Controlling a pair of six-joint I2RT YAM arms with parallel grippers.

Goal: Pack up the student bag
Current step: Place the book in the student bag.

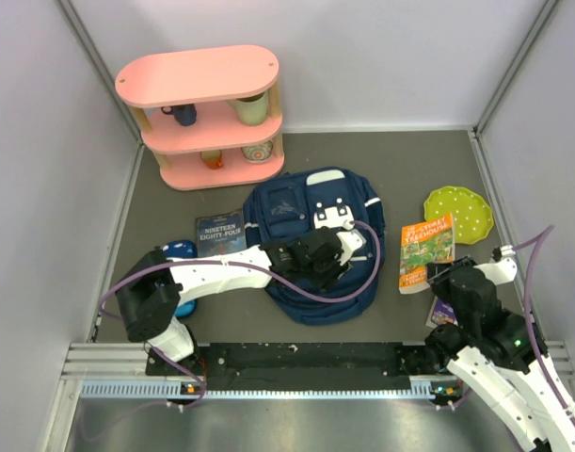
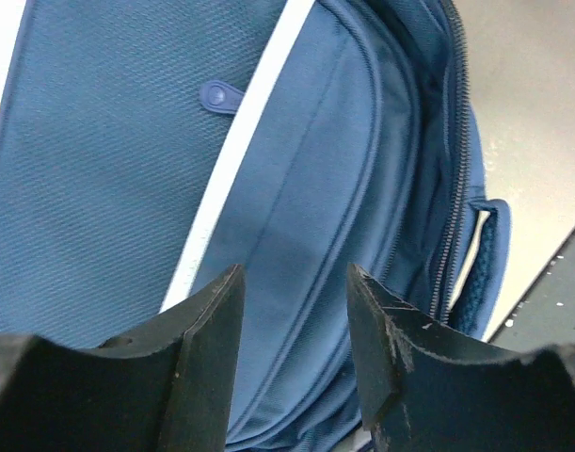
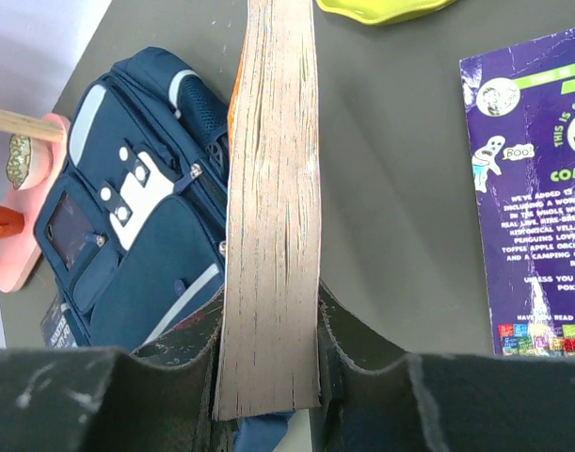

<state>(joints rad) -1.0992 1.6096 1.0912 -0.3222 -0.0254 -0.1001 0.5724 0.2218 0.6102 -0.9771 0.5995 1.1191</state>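
Observation:
The navy student bag (image 1: 311,235) lies flat in the middle of the table, front pockets up. My left gripper (image 1: 327,264) hovers just over its near half, open; in the left wrist view (image 2: 295,287) only blue bag fabric (image 2: 296,188) and a zip show between the fingers. My right gripper (image 1: 445,275) is shut on the near end of an orange paperback (image 1: 426,252), right of the bag. In the right wrist view the book's page edge (image 3: 273,188) stands clamped in my right gripper (image 3: 268,325), with the bag (image 3: 136,217) to its left.
A pink shelf (image 1: 207,113) with cups stands at the back left. A dark book (image 1: 221,234) and a blue pencil case (image 1: 181,252) lie left of the bag. A green plate (image 1: 459,212) lies at the right. A purple book (image 3: 541,188) lies by my right arm.

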